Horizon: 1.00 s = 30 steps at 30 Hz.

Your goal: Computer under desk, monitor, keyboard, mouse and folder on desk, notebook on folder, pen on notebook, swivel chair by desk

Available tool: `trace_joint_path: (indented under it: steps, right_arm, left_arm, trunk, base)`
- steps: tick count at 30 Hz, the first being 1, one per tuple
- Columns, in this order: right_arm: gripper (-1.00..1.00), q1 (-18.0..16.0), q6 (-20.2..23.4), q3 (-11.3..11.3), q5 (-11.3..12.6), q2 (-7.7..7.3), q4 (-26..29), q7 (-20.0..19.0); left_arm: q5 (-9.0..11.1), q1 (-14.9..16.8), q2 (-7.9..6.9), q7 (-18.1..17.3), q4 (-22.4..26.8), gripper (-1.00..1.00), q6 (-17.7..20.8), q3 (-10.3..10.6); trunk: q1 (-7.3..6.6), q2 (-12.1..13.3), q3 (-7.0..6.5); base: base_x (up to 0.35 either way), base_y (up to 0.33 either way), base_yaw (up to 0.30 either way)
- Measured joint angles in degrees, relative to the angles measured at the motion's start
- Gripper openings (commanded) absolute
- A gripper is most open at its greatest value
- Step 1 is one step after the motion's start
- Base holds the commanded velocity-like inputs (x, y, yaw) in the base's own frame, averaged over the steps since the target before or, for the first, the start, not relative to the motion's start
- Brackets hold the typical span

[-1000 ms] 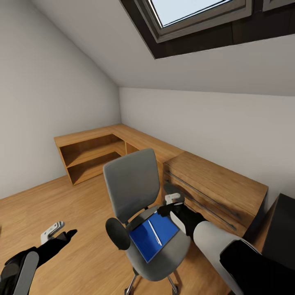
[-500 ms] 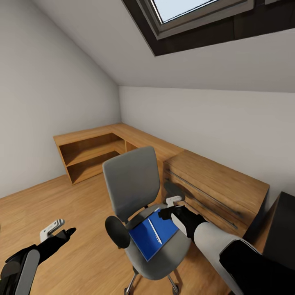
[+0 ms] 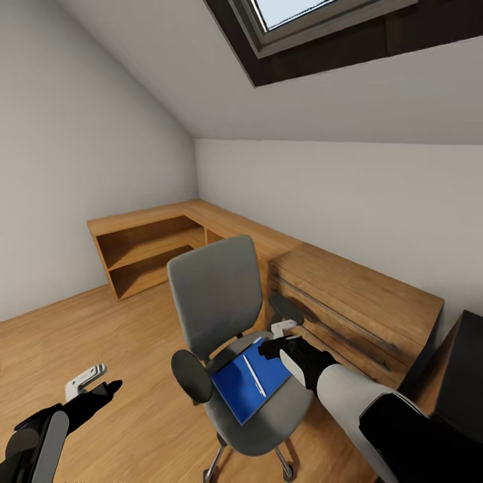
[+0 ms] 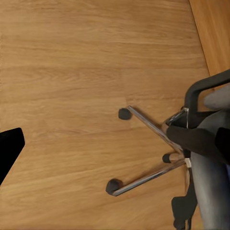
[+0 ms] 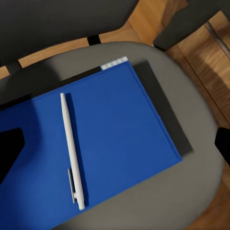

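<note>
The grey swivel chair (image 3: 213, 298) stands on the wooden floor in front of a light wooden dresser. On its seat lies the blue folder (image 3: 249, 388) (image 5: 110, 143), and the whitish pen (image 3: 253, 377) (image 5: 72, 148) rests on top of the folder. My right gripper (image 3: 274, 341) (image 5: 115, 143) hovers open just above the folder's far edge, its black fingertips (image 5: 10, 149) apart at either side. My left gripper (image 3: 97, 386) hangs open over bare floor to the chair's left. A black desk corner (image 3: 466, 376) shows at the far right. The notebook is out of view.
The light wooden dresser (image 3: 355, 305) runs along the wall behind the chair and joins a low open shelf unit (image 3: 151, 248) in the corner. A sloped ceiling with a skylight (image 3: 315, 20) hangs overhead. The chair's chrome star base (image 4: 148, 143) spreads over the floor.
The whole view has shifted slightly. My left gripper has sunk a little toward the floor. The right gripper stays over the folder, and folder and pen have not moved.
</note>
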State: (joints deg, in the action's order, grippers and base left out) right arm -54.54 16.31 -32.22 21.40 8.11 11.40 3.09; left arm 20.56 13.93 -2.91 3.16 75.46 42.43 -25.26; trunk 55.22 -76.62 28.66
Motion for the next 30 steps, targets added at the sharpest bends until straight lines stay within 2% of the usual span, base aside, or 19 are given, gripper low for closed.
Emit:
trace_joint_path:
  steps: [17, 26, 30]
  right_arm:
    - [1.0, 0.0, 0.1, -0.05, 0.0, 0.03, 0.06, 0.0]
    - [1.0, 0.0, 0.2, 0.07, 0.02, -0.08, -0.12, -0.28]
    - [1.0, 0.01, 0.52, 0.07, 0.02, -0.09, -0.17, -1.66]
  left_arm:
    - [-0.05, 0.0, 0.01, 0.03, -0.01, 1.0, 0.0, -0.02]
    - [-0.06, 0.0, 0.01, 0.03, -0.02, 1.0, 0.07, -0.02]
    - [-0.06, 0.0, 0.01, 0.03, -0.02, 1.0, 0.08, -0.02]
  trunk:
    - [3.74, -6.82, 3.23]
    - [5.71, -10.43, 4.9]
    - [6.59, -12.04, 5.62]
  base:
    - [0.0, 0.0, 0.138]
    - [0.0, 0.0, 0.037]
    - [0.0, 0.0, 0.003]
